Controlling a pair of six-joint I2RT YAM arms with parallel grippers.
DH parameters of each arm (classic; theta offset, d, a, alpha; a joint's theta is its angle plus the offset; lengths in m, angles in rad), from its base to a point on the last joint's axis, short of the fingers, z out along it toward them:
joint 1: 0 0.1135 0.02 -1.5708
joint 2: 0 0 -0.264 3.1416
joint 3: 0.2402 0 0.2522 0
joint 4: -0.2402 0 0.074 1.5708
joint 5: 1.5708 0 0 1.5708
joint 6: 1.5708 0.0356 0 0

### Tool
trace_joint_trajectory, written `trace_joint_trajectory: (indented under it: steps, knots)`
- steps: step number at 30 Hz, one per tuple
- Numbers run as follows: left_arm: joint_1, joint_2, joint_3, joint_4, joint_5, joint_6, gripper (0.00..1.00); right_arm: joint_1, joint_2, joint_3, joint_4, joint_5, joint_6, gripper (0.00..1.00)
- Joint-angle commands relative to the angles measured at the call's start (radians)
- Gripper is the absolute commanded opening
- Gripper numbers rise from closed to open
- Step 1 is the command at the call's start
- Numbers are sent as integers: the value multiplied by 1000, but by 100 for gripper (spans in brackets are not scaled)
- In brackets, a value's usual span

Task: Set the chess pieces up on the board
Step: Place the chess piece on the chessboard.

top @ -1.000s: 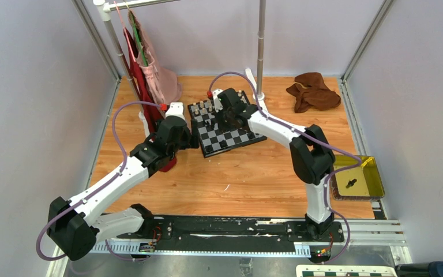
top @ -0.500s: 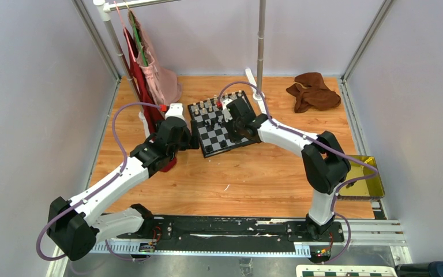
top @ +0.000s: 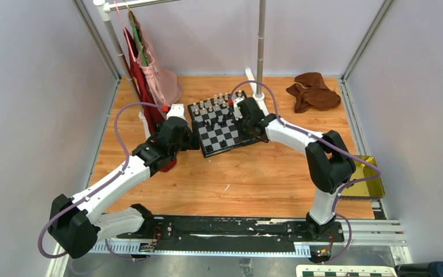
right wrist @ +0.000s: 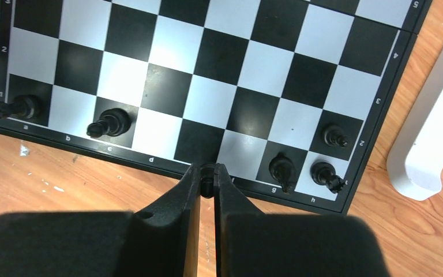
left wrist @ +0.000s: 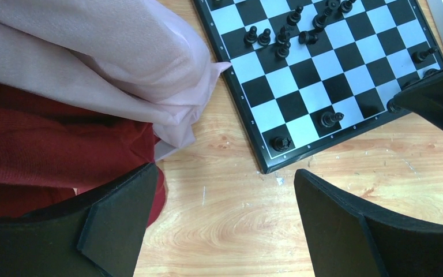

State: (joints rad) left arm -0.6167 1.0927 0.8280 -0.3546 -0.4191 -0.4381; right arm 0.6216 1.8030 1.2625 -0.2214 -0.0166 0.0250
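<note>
Right claw [right wrist: 207, 172]: fingers pressed almost together, pinching a small black piece [right wrist: 207, 180] at the very tips. The tips hang over the near border of the chessboard [right wrist: 167, 86], about mid-edge.

- Left of this claw, on the nearest rank: a black corner piece [right wrist: 23, 107] and a second black piece [right wrist: 109, 123] two squares in from it.
- Right of this claw: a trio of black pieces [right wrist: 282, 167] bunched in the other near corner.
- Farther right, off the board: a white stand foot [right wrist: 432, 144].

Left claw [left wrist: 225, 173]: fingers spread wide, nothing between them, over the bare wooden table [left wrist: 236, 231].

- The chessboard's corner sits just ahead of the gap.
- Farther ahead, a cluster of black pieces [left wrist: 282, 40] stands mid-board.
- Ahead-left of this claw: pink cloth [left wrist: 121, 57] touching the board's edge, with a red garment [left wrist: 46, 156] beneath it.

Top view: cream pieces [top: 210, 105] are lined along the board's far rank, beyond both claws.
</note>
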Motion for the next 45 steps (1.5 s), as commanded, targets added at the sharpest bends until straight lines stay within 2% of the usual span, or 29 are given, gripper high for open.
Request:
trace_joint_trajectory:
  steps: [1, 22, 29, 35, 41, 45]
  knots:
    - [5, 14, -1, -10, 3, -4, 95, -28, -28, -20, 16, 13, -5, 0]
    - [5, 63, 17, -4, 8, -6, 95, -73, 32, -15, 43, -20, -5, 0]
    - [5, 68, 16, -2, 6, -10, 95, -75, 55, -11, 47, -29, -2, 3]
    - [6, 66, 14, -4, 9, -14, 95, -76, 63, -12, 47, -29, -3, 10]
    - [6, 65, 14, -8, 11, -18, 95, -76, 59, -12, 47, -25, 1, 25]
    - [6, 64, 16, -11, 11, -21, 95, -76, 55, 2, 41, -25, 5, 29]
